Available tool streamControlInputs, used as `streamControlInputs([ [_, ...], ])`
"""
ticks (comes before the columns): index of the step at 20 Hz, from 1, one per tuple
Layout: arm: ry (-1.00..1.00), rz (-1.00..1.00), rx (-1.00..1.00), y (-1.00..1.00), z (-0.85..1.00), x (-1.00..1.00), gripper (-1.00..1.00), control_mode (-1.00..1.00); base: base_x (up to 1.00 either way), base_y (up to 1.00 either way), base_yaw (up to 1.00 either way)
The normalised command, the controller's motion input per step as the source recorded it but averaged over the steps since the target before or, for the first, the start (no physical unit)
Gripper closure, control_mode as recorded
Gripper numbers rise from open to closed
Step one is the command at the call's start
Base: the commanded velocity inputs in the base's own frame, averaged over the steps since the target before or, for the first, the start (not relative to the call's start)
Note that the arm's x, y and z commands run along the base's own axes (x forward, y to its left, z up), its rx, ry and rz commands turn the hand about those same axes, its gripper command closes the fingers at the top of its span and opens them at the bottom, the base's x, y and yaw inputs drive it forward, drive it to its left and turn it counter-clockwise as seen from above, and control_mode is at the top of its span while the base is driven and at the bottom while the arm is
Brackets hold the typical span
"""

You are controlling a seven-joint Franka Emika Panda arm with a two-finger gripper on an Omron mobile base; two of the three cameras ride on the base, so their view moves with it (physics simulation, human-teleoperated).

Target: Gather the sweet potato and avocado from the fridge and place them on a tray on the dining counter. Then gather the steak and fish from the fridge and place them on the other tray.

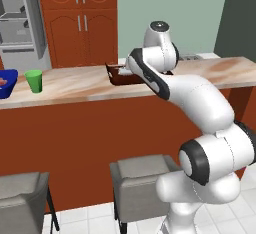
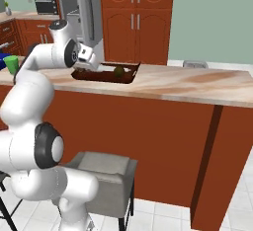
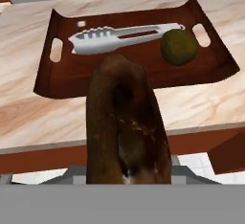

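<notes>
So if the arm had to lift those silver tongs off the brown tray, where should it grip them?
Across the middle of the tongs, coming straight down from above. They lie flat along the far side of the tray, long and thin, so closing across their narrow width suits them. The avocado sits just beside their right end, so staying mid-length probably avoids bumping it.

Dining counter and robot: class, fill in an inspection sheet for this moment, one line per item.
Surface: dining counter, beige marbled top.
Job's things: sweet potato in the gripper; avocado in the brown tray; blue tray at the counter's left end; fridge open.
Clutter: silver tongs in the brown tray; green cup.
Gripper: holds the sweet potato just short of the brown tray.
Cables: nothing seen.
Surroundings: grey stools, wooden cabinets.
</notes>
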Motion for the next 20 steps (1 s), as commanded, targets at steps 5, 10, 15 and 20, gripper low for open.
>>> streamControlInputs([
  [5,0.05,0.00,-0.03,0.00,-0.19,0.51,1.00,-1.00,0.00,0.00,0.00],
  [10,0.01,0.00,-0.02,0.00,-0.20,0.43,1.00,-1.00,0.00,0.00,0.00],
  [15,0.00,0.00,-0.01,0.01,-0.23,0.42,1.00,-1.00,0.00,0.00,0.00],
  [20,0.00,0.00,0.00,0.00,-0.24,0.41,1.00,-1.00,0.00,0.00,0.00],
])
